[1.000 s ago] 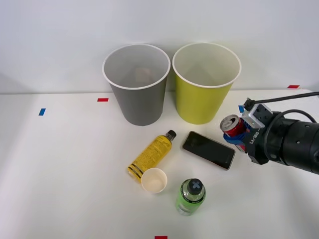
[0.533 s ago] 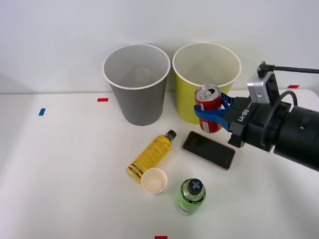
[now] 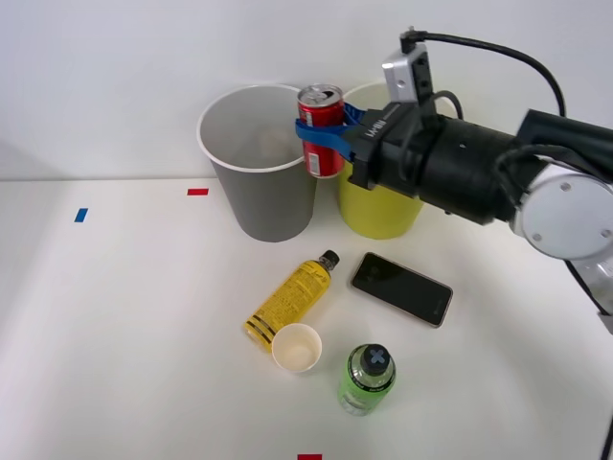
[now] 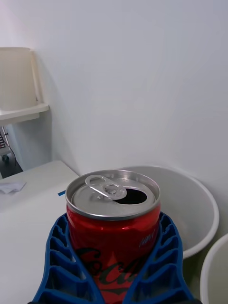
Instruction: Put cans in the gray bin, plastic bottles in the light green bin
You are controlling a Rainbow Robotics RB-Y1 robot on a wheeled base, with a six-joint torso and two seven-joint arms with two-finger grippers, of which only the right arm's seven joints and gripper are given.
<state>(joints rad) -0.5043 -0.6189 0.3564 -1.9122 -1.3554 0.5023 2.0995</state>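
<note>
R gripper [image 3: 326, 134] is clenched on the red can [image 3: 321, 129], blue ribbed fingers [image 4: 61, 261] wrapping both sides, can upright w/ its opened top showing. Over the last sec the can has gone from low near the phone [image 3: 402, 288] at the table's R side, up past the front of the light green bin [image 3: 383, 206], and now hangs at the gray bin [image 3: 259, 182]'s rim, on the side next to the green one. Wrist view puts the gray bin's white mouth just beyond the can, not yet under it. So: carry leg nearly done, right bin chosen; prob needs a bit more travel over the opening before letting go, else can could clip the rim. 2 bottles untouched on the table: yellow bottle [image 3: 292, 299] lying by the paper cup [image 3: 295, 347], green bottle [image 3: 366, 377] nearer the front edge.
</note>
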